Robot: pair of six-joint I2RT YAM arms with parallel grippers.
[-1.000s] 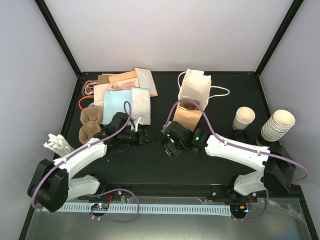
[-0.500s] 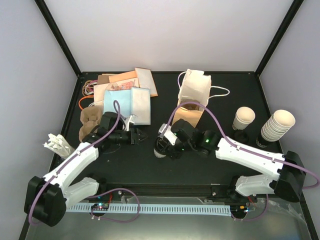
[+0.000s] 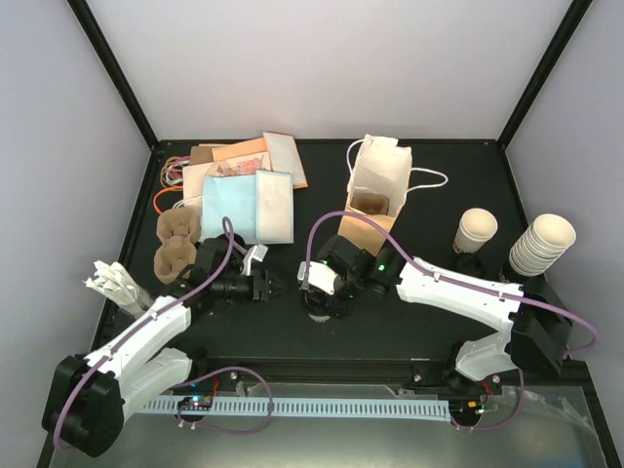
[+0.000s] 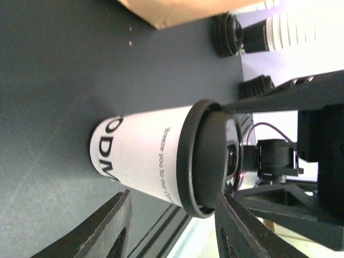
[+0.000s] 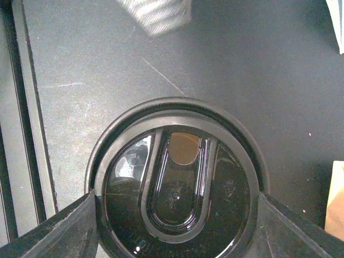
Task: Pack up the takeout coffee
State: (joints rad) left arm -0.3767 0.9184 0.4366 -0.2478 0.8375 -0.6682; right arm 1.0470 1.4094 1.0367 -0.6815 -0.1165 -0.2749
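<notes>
Takeout coffee [image 4: 145,161]: "Breeze you to our"

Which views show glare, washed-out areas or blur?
Right wrist view: pale reflections on the round black plastic lid, and a blurred striped shape at the top edge. Left wrist view: upper right corner washed out. Top external view: evenly lit and sharp.
</notes>
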